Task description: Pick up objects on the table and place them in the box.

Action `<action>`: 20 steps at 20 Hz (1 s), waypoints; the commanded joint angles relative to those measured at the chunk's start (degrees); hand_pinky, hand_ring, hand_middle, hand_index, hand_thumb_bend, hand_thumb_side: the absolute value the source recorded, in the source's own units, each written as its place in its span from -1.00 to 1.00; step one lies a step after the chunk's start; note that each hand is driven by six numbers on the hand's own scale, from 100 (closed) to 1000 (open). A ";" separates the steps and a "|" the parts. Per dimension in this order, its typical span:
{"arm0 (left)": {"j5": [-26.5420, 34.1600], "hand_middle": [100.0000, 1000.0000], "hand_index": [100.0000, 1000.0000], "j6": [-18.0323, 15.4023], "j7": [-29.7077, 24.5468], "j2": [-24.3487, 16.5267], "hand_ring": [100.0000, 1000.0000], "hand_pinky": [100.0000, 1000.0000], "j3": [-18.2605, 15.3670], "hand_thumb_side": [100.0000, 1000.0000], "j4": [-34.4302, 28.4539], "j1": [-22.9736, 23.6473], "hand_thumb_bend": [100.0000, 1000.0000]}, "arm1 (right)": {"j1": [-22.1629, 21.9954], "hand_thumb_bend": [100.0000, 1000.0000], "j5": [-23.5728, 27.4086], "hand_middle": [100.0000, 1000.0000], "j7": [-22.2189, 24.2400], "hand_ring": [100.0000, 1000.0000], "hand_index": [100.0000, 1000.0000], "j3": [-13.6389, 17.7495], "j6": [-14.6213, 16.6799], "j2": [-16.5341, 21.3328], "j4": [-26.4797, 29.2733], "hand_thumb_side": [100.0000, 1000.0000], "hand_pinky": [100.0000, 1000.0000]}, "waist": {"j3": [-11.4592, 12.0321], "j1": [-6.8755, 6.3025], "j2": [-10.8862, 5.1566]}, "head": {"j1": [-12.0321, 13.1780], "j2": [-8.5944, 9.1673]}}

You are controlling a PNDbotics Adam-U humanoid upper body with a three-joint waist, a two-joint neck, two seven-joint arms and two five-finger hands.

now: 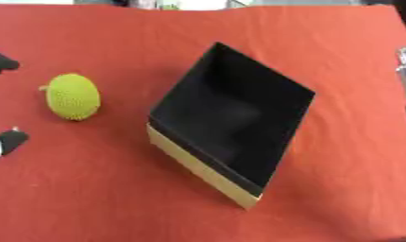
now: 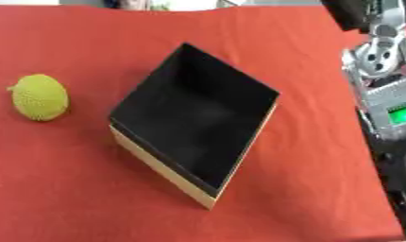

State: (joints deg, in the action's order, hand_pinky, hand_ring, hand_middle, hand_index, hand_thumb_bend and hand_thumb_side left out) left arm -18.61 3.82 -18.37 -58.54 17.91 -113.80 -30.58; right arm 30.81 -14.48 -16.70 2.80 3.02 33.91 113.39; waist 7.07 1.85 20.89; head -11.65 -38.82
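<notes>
A yellow-green ball [image 1: 72,96] with a knobbly, dotted skin sits on the red-covered desk [image 1: 90,198], well to the left of the box [image 1: 231,123] and apart from it. The box is open, black inside with pale outer walls, and looks empty.

The ball looks light and somewhat soft, like a knitted or rubbery toy, so its rough surface should give fingers good purchase and it is unlikely to break. Being rounded, it could roll if nudged from one side. The best hold would probably be around its widest middle, with fingers and thumb on opposite sides.

Only dark bits of the left hand [image 1: 3,61] show at the picture's edge, left of the ball and not touching it; I cannot tell how its fingers are set. The right arm [image 2: 380,85] stands right of the box, but its hand is only partly in view.
</notes>
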 commanded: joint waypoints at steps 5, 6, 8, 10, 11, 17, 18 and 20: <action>-0.64 0.74 0.89 1.18 -2.58 0.42 0.73 0.82 2.68 -0.04 -0.79 -3.33 -0.15 | 0.78 -1.00 0.38 -0.08 0.30 0.20 0.21 0.20 0.19 0.61 1.20 0.39 0.35 | -0.19 -0.40 -1.47 | 0.36 -0.49; -1.24 0.74 0.88 1.96 -3.41 0.83 0.73 0.84 3.19 -0.06 -0.79 -3.96 -0.13 | 0.73 -1.00 0.40 -0.08 0.30 0.20 0.21 0.19 0.17 0.59 1.20 0.38 0.35 | -0.17 -0.42 -1.49 | 0.34 -0.53; -2.61 0.75 0.89 3.38 -5.06 1.63 0.74 0.86 3.88 -0.09 -0.79 -5.09 -0.11 | 0.66 -1.00 0.42 -0.08 0.31 0.20 0.21 0.16 0.15 0.57 1.20 0.39 0.35 | -0.13 -0.47 -1.54 | 0.32 -0.62; -4.16 0.75 0.89 4.72 -6.72 2.37 0.75 0.86 4.21 -0.13 -0.79 -5.99 -0.11 | 0.64 -1.00 0.42 -0.08 0.32 0.20 0.21 0.14 0.16 0.55 1.20 0.39 0.35 | -0.08 -0.50 -1.58 | 0.33 -0.68; -4.97 0.76 0.90 5.41 -7.55 2.77 0.75 0.87 4.32 -0.15 -0.79 -6.41 -0.10 | 0.63 -1.00 0.42 -0.08 0.34 0.20 0.21 0.12 0.16 0.54 1.20 0.39 0.35 | -0.07 -0.51 -1.61 | 0.34 -0.66; -8.15 0.76 0.91 7.56 -10.48 5.47 0.76 0.88 4.41 -0.16 0.80 -8.62 -0.12 | 0.54 -1.00 0.41 -0.08 0.34 0.20 0.21 0.12 0.13 0.54 1.20 0.39 0.35 | -0.06 -0.52 -1.71 | 0.30 -0.80; -8.25 0.76 0.91 7.52 -10.60 5.58 0.76 0.88 4.41 -0.16 0.95 -8.72 -0.12 | 0.53 -1.00 0.41 -0.08 0.33 0.20 0.21 0.13 0.13 0.54 1.20 0.39 0.35 | -0.05 -0.52 -1.71 | 0.29 -0.80; -7.72 0.77 0.92 6.84 -11.29 6.57 0.78 0.90 4.69 -0.19 1.99 -9.56 -0.12 | 0.70 -1.00 0.44 -0.08 0.41 0.20 0.21 0.00 0.20 0.46 1.20 0.39 0.35 | -0.22 -0.66 -1.73 | 0.23 -0.73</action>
State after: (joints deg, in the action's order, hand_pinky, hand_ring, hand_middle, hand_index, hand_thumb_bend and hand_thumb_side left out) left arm -26.27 10.86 -29.22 -51.44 22.87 -111.92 -39.18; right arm 30.74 -14.44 -16.46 2.60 3.17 33.47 113.39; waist 6.93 1.43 20.56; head -11.39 -39.31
